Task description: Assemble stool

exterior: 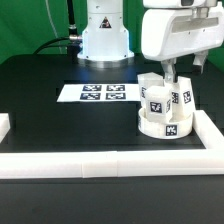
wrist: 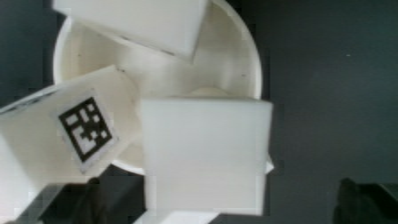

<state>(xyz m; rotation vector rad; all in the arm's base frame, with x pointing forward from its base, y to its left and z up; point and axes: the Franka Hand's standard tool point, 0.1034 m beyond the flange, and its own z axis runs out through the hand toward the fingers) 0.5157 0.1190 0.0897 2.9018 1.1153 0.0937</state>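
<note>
The white round stool seat (exterior: 165, 127) lies flat on the black table at the exterior view's right, in the corner of the rails. Three white blocky legs stand upright in it, and all show black-and-white tags (exterior: 156, 101). My gripper (exterior: 177, 78) hangs just above the legs. In the wrist view the seat (wrist: 240, 60) is at the left and middle of the picture. One tagged leg (wrist: 75, 125) is off to one side and another leg (wrist: 143, 25) is farther off. A third leg (wrist: 205, 150) sits between my open fingers (wrist: 71, 200). The gripper (wrist: 214, 205) straddles it, with a gap on one side.
The marker board (exterior: 100, 93) lies flat in the middle of the table. White border rails run along the front (exterior: 100, 163), the right (exterior: 205, 130) and the left (exterior: 4, 125). The arm's white base (exterior: 105, 35) stands at the back.
</note>
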